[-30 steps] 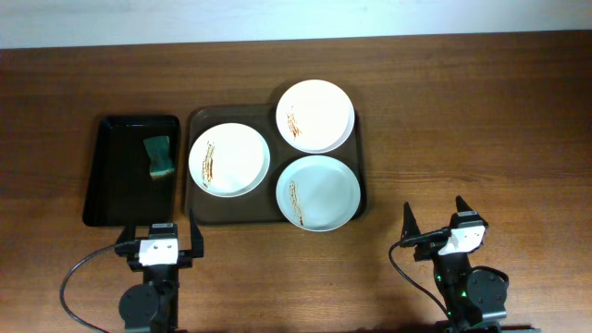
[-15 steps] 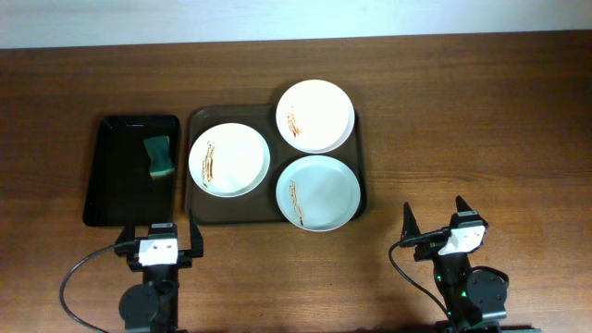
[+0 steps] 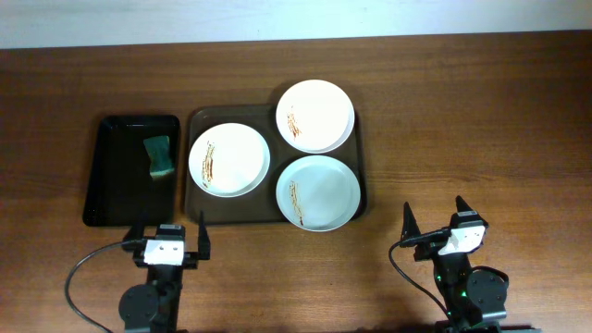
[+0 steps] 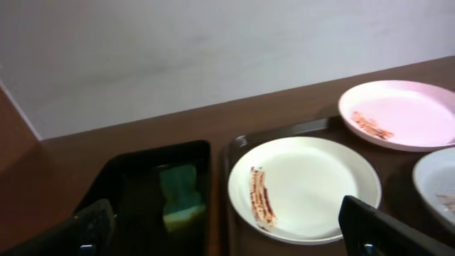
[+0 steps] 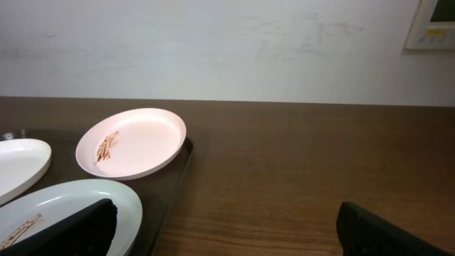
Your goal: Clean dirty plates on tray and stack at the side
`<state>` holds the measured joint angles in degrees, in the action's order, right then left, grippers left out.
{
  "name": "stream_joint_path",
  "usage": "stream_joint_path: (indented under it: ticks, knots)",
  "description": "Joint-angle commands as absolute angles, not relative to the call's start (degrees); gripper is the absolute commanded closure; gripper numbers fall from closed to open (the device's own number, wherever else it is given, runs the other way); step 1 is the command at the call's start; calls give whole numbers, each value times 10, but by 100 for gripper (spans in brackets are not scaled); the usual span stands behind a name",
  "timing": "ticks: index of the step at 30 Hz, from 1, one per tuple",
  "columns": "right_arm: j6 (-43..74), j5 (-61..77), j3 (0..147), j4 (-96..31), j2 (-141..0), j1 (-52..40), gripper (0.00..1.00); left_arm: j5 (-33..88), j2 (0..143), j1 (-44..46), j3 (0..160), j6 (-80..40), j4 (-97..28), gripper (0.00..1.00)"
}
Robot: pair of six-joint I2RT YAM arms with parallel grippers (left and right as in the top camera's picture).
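Three plates lie on the dark-brown tray (image 3: 250,118). A white plate (image 3: 229,159) is at its left, another white plate (image 3: 315,116) at the top right, and a pale blue-green plate (image 3: 318,192) at the bottom right. Each carries a brown-orange streak. My left gripper (image 3: 168,228) stands open just below the tray's near left corner, touching nothing. In the left wrist view, the left gripper (image 4: 234,235) faces the left white plate (image 4: 306,186). My right gripper (image 3: 434,205) stands open over bare table right of the tray. In the right wrist view, the right gripper (image 5: 227,238) shows the blue-green plate (image 5: 64,206) and the far white plate (image 5: 131,142).
A smaller black tray (image 3: 129,185) sits left of the brown tray, with a green sponge (image 3: 160,156) in it; the sponge (image 4: 179,195) also shows in the left wrist view. Bare wooden table (image 3: 481,120) stretches right of the tray. A pale wall rises behind the table.
My left gripper has shifted slightly to the right along the table's near side. The right arm and the plates have not moved.
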<state>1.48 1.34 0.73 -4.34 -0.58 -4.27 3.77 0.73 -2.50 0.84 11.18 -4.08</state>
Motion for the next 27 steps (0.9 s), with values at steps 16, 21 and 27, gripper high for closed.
stream_joint_path:
  ticks: [16, 21, 27]
  knots:
    - [19, 8, 3, -37, -2, -41, 2, 110, 3, -28, 5, 121, 6, 1]
    - [19, 8, 3, -21, -2, -41, 2, 129, 3, -28, 8, 110, 9, 1]
    - [19, 8, 17, -12, -2, -41, 1, 139, 11, -28, 24, 99, 8, 1]
